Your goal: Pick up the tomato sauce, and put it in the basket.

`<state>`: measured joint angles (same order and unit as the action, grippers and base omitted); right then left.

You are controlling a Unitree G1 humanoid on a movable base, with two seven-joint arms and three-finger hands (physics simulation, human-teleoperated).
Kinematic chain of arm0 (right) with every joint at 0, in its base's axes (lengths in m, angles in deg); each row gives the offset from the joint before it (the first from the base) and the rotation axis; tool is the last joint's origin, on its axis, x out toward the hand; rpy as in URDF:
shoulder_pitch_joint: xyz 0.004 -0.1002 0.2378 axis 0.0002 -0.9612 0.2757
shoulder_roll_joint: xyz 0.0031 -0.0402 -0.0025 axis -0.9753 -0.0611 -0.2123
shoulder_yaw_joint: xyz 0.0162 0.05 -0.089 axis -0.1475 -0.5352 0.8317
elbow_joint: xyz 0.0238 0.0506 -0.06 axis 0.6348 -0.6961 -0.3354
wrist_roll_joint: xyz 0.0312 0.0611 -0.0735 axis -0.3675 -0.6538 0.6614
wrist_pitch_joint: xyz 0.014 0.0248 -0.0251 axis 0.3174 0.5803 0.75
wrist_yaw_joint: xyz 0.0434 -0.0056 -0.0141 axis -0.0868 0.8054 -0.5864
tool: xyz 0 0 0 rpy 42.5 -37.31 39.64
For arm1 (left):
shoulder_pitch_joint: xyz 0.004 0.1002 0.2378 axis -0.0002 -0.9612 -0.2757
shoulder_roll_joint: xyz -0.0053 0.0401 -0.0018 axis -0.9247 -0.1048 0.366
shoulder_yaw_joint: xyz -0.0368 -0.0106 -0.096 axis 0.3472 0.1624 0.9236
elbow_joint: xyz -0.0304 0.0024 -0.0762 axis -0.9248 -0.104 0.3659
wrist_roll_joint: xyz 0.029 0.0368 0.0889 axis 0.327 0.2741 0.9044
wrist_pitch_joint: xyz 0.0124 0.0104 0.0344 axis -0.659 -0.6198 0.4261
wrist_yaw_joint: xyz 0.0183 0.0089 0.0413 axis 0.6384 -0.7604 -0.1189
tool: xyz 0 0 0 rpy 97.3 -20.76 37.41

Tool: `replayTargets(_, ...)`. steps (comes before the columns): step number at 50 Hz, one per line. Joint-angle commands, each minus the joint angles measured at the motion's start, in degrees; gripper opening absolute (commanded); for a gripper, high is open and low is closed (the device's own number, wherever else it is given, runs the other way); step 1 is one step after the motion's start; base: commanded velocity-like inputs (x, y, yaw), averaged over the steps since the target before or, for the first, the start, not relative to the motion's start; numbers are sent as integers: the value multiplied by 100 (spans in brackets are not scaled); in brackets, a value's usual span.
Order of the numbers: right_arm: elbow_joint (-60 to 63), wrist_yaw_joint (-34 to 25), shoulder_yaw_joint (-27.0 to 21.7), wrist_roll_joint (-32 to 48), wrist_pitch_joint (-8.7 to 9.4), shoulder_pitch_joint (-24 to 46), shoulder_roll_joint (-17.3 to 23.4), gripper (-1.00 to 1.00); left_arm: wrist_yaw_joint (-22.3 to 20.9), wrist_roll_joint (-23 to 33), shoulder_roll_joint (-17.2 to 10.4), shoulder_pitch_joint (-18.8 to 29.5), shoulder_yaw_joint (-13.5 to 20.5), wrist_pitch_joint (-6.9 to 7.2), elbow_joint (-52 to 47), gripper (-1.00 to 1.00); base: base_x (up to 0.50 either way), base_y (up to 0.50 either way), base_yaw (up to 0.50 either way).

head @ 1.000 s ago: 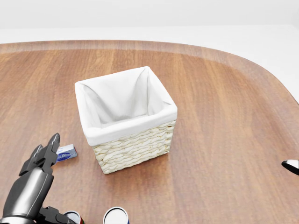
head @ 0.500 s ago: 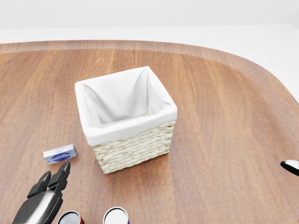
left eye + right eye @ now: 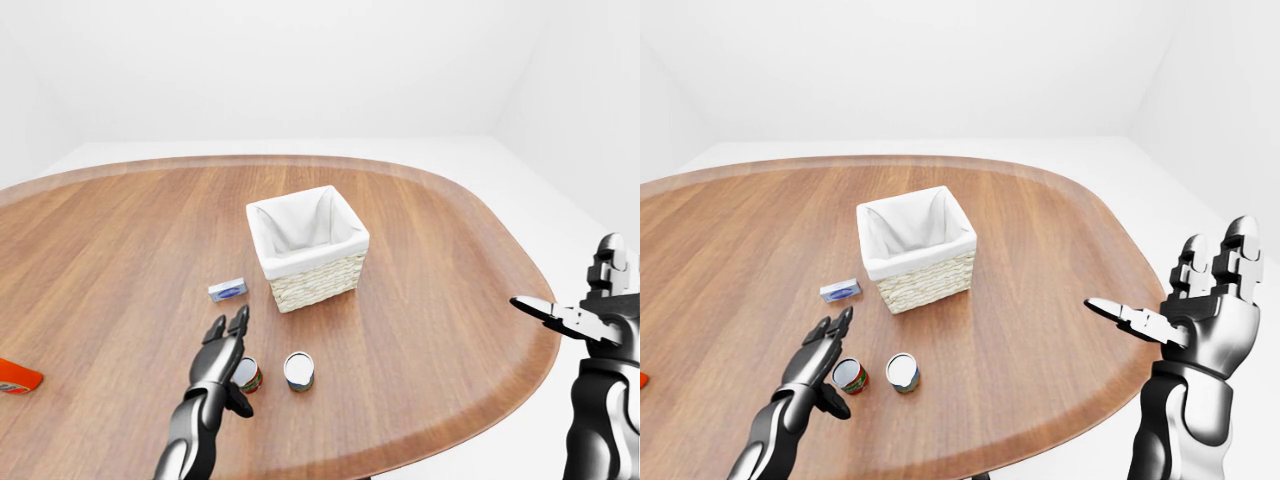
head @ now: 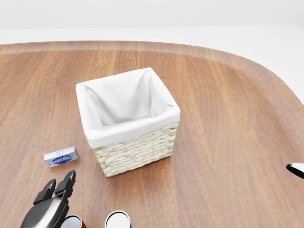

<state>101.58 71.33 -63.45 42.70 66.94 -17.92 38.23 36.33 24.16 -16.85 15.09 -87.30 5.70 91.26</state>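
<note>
Brown wooden table (image 3: 420, 300) with a wicker basket (image 3: 308, 246) near its middle. Toward the near edge, the red-labelled tomato sauce can (image 3: 849, 376) stands beside a white-topped can (image 3: 903, 372). The left hand (image 3: 820, 365) hovers open and empty just beside the sauce, likely lining up a grasp. The right hand (image 3: 1200, 300) waits open, empty, beyond the right edge.

Bright, even, diffuse render light; sharp throughout, no glare; soft faint shadow under basket (image 3: 308, 247), up-right of left hand (image 3: 224, 347).
</note>
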Motion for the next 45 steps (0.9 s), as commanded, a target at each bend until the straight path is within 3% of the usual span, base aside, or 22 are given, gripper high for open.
replayTargets(1,25,1,-8,-3,0,0,-4,100,198,34,-66,143,-72,32,408,100,0,0,0)
replayTargets(3,22,-5,-6,-3,0,-7,-12,100,357,168,-91,225,-107,107,651,100,0,0,0)
replayTargets(8,127,40,-14,-21,0,14,20,100,413,87,-101,292,-125,76,781,100,0,0,0)
replayTargets(15,80,10,-7,7,0,4,-12,100,807,46,-147,569,-226,-6,1534,100,0,0,0)
replayTargets(32,245,93,-4,-33,0,15,36,100,1005,5,-169,693,-311,21,1728,100,0,0,0)
replayTargets(45,279,79,-55,-34,0,62,43,100,1218,40,-170,830,-415,-66,2191,100,0,0,0)
